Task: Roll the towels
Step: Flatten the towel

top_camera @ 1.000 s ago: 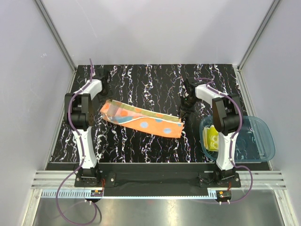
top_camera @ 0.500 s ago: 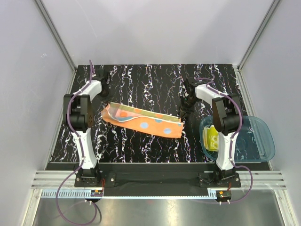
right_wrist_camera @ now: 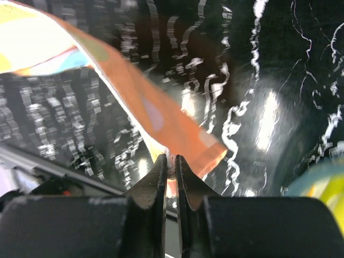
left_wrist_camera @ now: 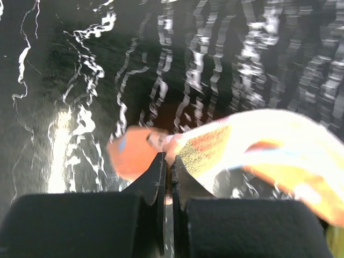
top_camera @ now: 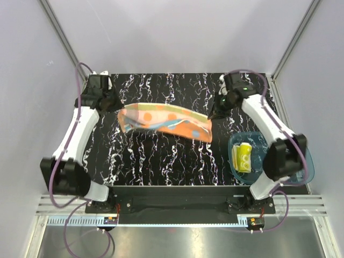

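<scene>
Two grippers are clamped on opposite ends of the orange towel (top_camera: 164, 121), which is held stretched across the upper middle of the overhead frame. The left gripper (left_wrist_camera: 167, 171) is pinched tight on the towel's left corner, and the right gripper (right_wrist_camera: 171, 166) is nipped on its right corner, cloth visible between both pairs of jaws. The yellow towel (top_camera: 243, 157), already rolled, is seen in the blue tray (top_camera: 301, 161) at lower right. The spreading step appears to be in hand; next, the cloth would need to be laid flat on the table (top_camera: 177, 156) before rolling.
</scene>
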